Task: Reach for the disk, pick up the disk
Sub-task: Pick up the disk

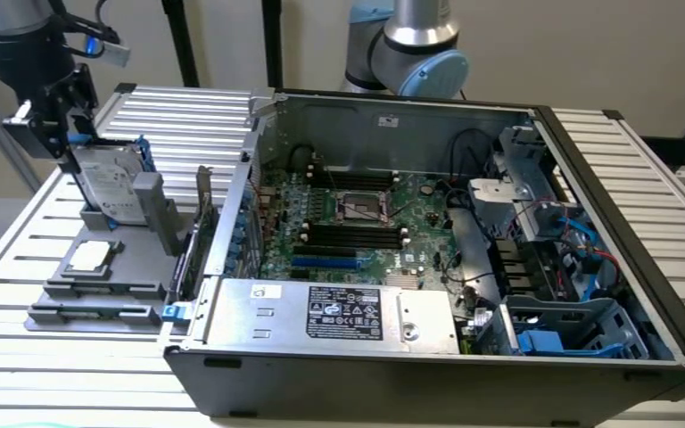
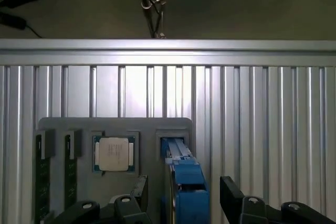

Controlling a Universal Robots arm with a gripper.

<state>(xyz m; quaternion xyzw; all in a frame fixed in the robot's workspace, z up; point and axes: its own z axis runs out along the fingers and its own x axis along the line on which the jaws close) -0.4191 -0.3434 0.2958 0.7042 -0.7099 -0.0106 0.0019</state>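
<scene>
The disk (image 1: 111,189) stands on edge in a grey holder (image 1: 104,276) on the exterior view's left, silver-grey with a white label and a blue frame. My gripper (image 1: 67,120) hangs at the disk's upper end. In the wrist view the disk's blue frame edge (image 2: 184,174) runs between my two black fingers (image 2: 140,195). My gripper (image 2: 184,198) is open, straddling the disk, with a gap showing on each side of the frame.
A small square silver chip (image 2: 114,154) and two memory sticks (image 2: 42,179) sit in the same holder beside the disk. An open computer case (image 1: 438,241) with a silver box (image 1: 342,312) is close on the exterior view's right. The slatted table's edge (image 2: 168,45) lies beyond the holder.
</scene>
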